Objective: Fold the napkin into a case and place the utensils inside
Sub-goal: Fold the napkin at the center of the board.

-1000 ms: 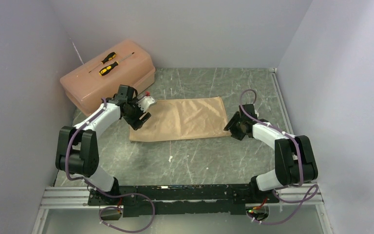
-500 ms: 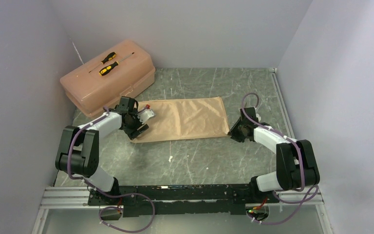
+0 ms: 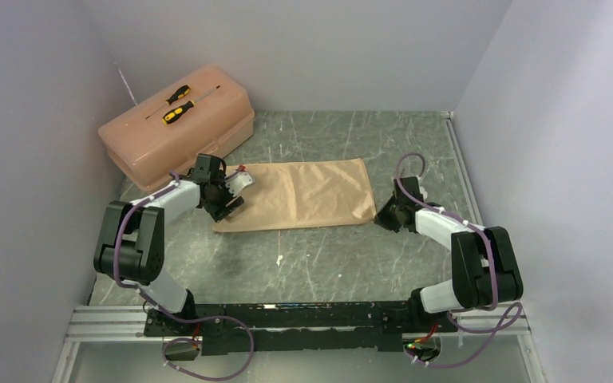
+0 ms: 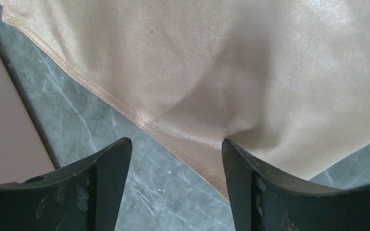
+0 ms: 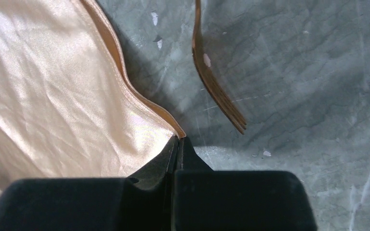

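Note:
The napkin (image 3: 295,195) lies as a flat peach-tan oblong in the middle of the table. My left gripper (image 3: 223,201) is low at its near left corner. In the left wrist view it is open (image 4: 176,144), astride the stitched hem (image 4: 173,139): one fingertip (image 4: 233,149) presses the cloth, the other is over bare table. My right gripper (image 3: 385,214) is at the near right corner, its jaws (image 5: 178,140) shut on the napkin's corner tip (image 5: 171,126). One of the utensils, a golden-brown fork (image 5: 212,79), lies on the table just beyond that corner.
A pink plastic toolbox (image 3: 177,128) stands at the back left with two yellow-and-black screwdrivers (image 3: 177,104) on its lid; its side shows in the left wrist view (image 4: 5,120). Grey walls close in left, back and right. A small white speck (image 3: 279,259) lies on the table.
My right gripper has closed onto the napkin's near right corner. The left gripper has dropped lower onto the near left corner, still open.

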Controlling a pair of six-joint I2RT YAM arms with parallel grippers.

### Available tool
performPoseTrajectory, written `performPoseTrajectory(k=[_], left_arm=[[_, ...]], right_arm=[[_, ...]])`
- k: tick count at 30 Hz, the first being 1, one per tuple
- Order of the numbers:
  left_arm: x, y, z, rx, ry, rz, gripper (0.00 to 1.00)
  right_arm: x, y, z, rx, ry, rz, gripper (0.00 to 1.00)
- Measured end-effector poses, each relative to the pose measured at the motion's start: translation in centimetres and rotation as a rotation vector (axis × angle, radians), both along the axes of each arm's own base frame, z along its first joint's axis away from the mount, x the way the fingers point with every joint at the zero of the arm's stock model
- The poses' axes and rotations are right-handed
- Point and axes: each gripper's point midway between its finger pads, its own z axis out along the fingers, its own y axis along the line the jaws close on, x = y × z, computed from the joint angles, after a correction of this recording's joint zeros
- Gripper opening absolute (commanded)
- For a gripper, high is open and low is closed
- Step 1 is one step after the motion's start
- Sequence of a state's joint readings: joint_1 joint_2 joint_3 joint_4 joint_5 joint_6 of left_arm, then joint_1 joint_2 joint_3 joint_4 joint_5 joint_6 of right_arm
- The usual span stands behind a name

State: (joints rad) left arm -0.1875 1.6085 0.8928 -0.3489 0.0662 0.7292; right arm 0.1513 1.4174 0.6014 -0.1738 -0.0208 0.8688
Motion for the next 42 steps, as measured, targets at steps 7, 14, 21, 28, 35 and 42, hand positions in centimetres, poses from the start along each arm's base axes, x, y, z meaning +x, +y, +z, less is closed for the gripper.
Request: performPoseTrajectory(k=[7, 14, 21, 28, 35, 42], left_arm=[[-2.5, 0.2, -0.1, -0.017, 0.102, -0.018, 0.76], [-2.5, 1.8, 1.2, -0.025, 0.108, 0.02, 0.74], [-2.7, 1.3, 1.2, -0.06, 0.117, 0.023, 0.73], [-2.8, 1.6, 1.3, -0.096, 0.131, 0.064, 0.7], [-0.3, 4.4, 3.6, -0.184, 0.09, 0.22, 0.7], [-0.5, 5.1, 4.1, -0.228, 0.105, 0.279, 0.7]], right_arm=[[-0.3, -1.5, 0.4, -0.034, -0.009, -0.032, 0.0], [-1.1, -2.9, 0.7, -0.09, 0.005, -0.037, 0.0], [-1.6, -3.5, 1.2, -0.119, 0.005, -0.014, 0.0], [0.2, -1.1, 4.4, -0.132, -0.078, 0.109, 0.0], [2.6, 11.3, 11.0, -0.055, -0.276, 0.471, 0.0], [2.8, 25.3, 11.4, 0.036, -0.289, 0.765, 0.0]])
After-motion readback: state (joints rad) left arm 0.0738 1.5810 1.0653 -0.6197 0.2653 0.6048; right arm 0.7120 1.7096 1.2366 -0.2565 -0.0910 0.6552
